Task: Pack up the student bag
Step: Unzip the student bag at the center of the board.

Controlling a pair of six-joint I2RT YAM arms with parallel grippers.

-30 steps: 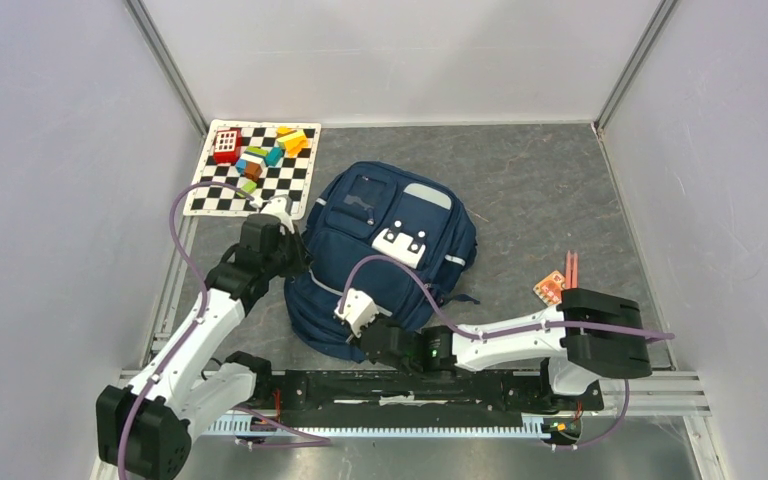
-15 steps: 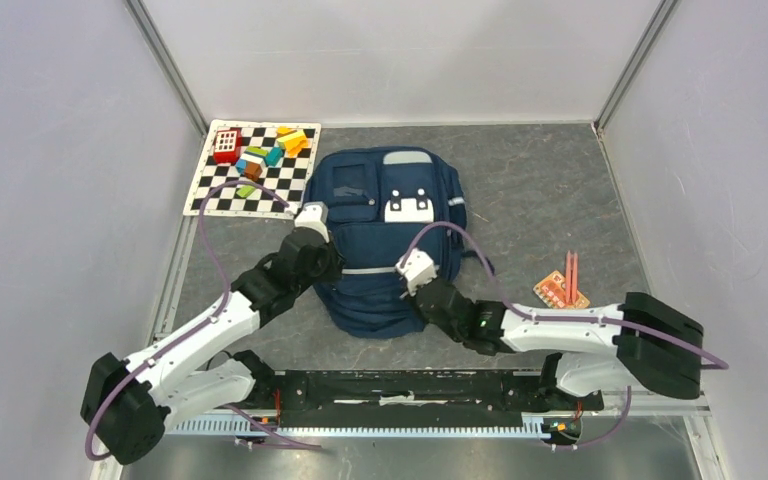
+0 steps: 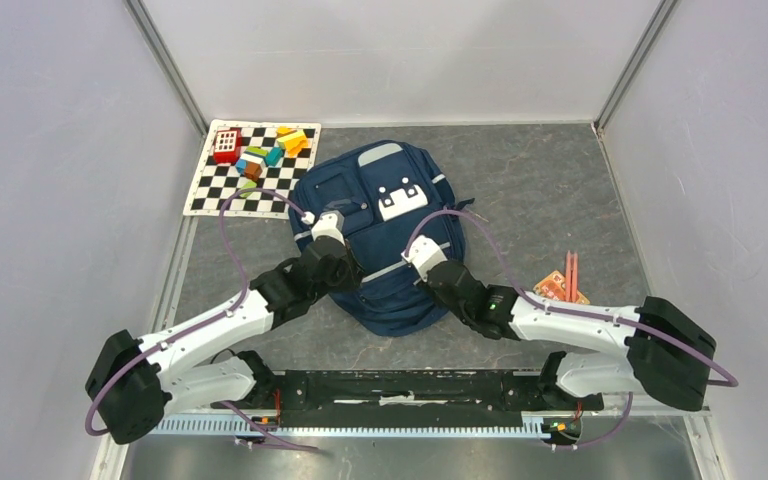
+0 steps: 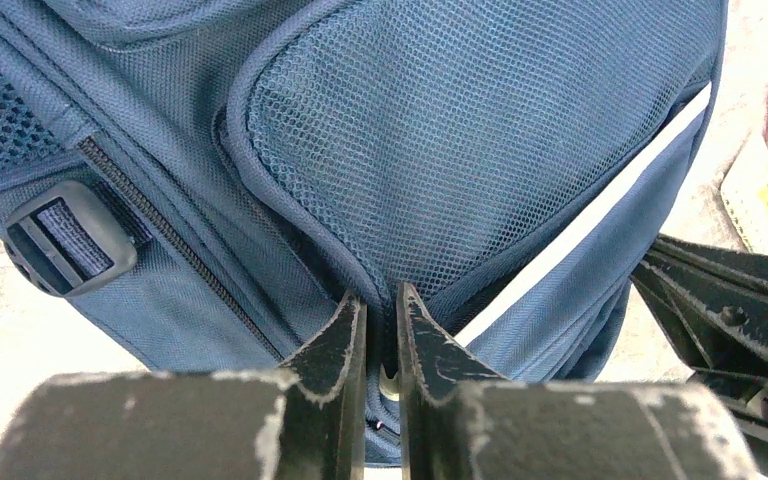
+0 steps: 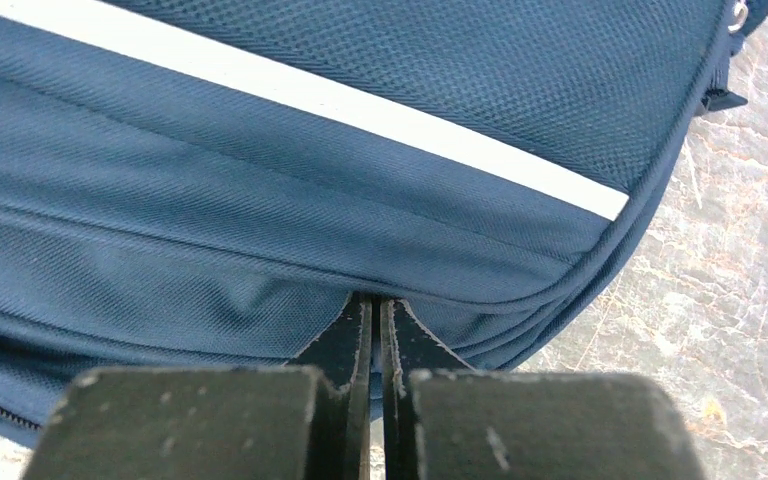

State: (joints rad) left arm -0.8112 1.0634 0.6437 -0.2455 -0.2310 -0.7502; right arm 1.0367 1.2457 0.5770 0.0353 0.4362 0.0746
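Now the left tool (image 4: 381, 300) and right tool (image 5: 375, 305) pinch the student bag (image 3: 365, 190), shifted farther back.

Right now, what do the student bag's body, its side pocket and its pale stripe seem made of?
The student bag: woven, likely synthetic fabric, matte, fine ribbed weave. Its pocket: open mesh, visible holes. Its stripe: smooth, probably reflective tape; uncertain.

You have a grey speckled table (image 3: 545, 190) carrying the student bag (image 3: 360, 195), with a checkered mat (image 3: 295, 175) to the bag's left and a small orange item (image 3: 550, 290) to its right.
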